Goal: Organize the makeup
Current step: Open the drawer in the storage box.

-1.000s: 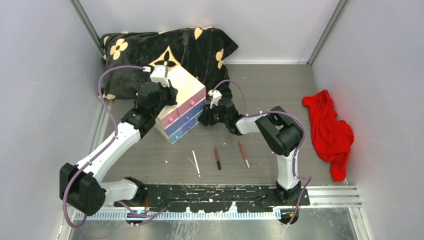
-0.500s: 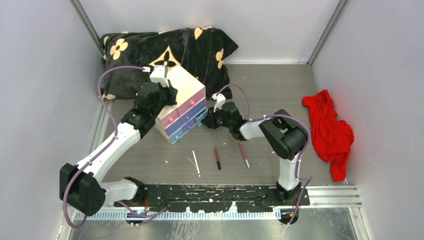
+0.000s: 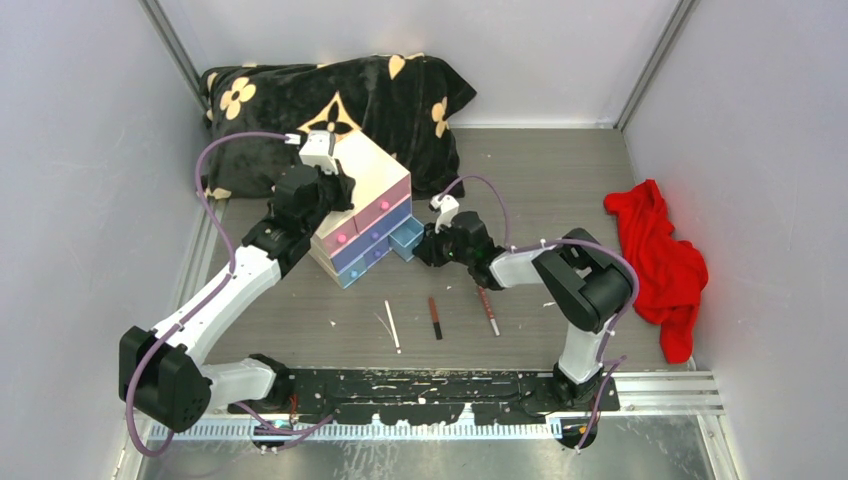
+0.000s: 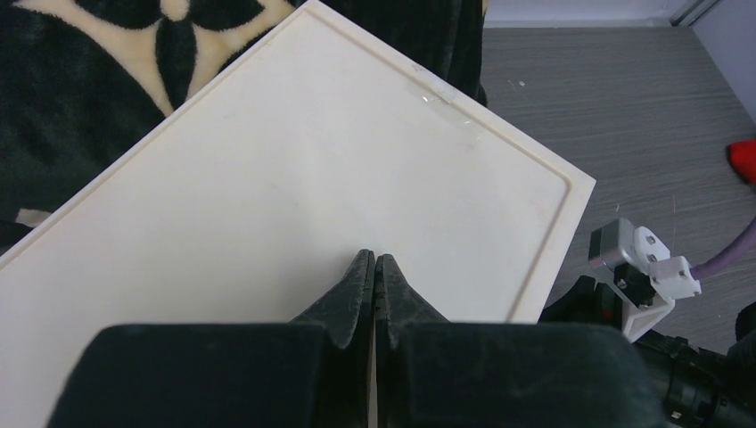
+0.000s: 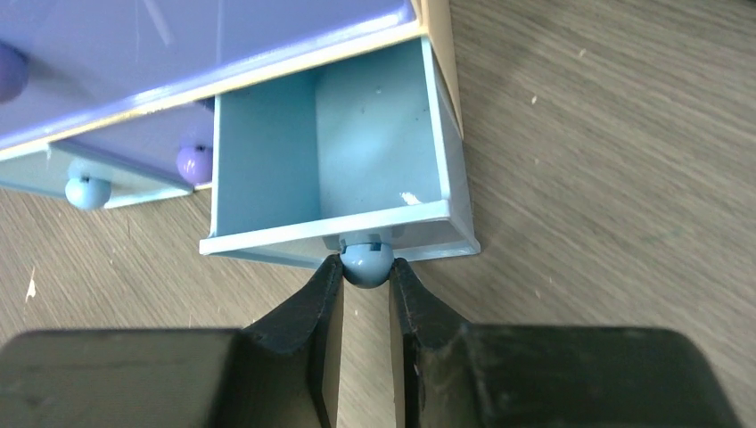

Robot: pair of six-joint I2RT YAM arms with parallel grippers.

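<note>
Surface: a grey wood-grain table top (image 3: 560,170) is lying between pale walls.
Makeup, white: a thin white stick (image 3: 392,326) is lying flat on the bare table, between the arm bases and the drawer box.
Makeup, dark: a short black and red-brown pencil (image 3: 435,317) is lying just right of the stick, apart from it.
Makeup, red-brown: a red-brown pencil with a white tip (image 3: 488,310) is lying further right, its far end running up toward the right arm. All three are sitting outside the drawers.
Drawer: a small light blue drawer (image 5: 374,143) is standing out from the bottom right of the box, its blue floor and walls showing in the right wrist view.
Knob: a round light blue knob (image 5: 366,257) is sitting on the drawer's front.
Right gripper (image 5: 365,267): its jaws are standing narrow, pinching the knob from both sides.
Box: a cream box with pink, lilac and blue drawers (image 3: 365,190) is standing at an angle, its back against the pillow.
Left gripper (image 4: 374,260): its jaws are meeting finger to finger and holding nothing, the tips pointing at the cream lid; I cannot tell whether they are touching it.
Pillow: a black plush pillow with cream flowers (image 3: 330,90) is lying at the far left.
Cloth: a crumpled red cloth (image 3: 660,265) is lying by the right wall, well apart from the makeup.
</note>
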